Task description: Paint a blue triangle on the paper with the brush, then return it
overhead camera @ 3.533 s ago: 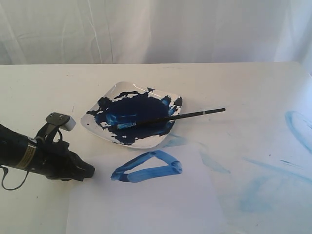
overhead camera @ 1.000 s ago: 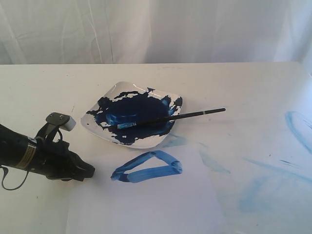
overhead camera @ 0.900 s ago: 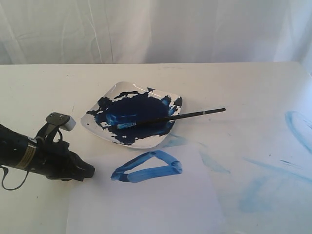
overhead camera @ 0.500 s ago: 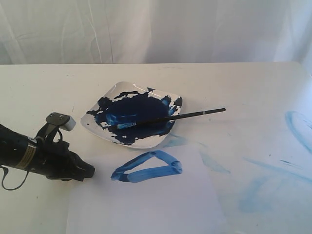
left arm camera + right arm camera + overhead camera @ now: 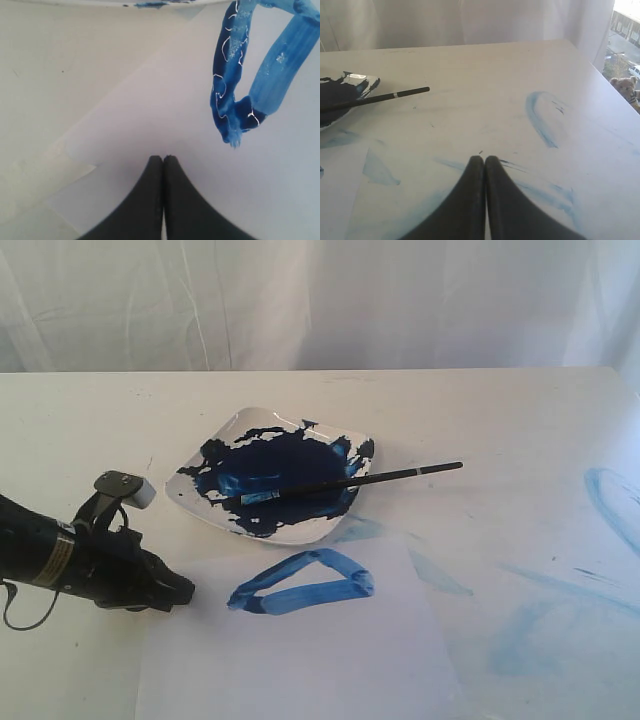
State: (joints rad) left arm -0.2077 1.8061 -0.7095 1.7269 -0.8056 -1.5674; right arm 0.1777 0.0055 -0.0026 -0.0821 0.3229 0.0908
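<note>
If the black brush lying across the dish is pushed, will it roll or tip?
The brush looks thin and round, so it would probably roll easily. Its handle end overhangs the dish rim, so pressing there may tip the bristles up. The tip lies in blue paint, so it would likely smear.

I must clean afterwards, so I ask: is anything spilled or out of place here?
Yes. Pale blue smears lie on the bare table, right of the paper in the exterior view, off the sheet. The brush rests across the dish, its handle overhanging the rim.
</note>
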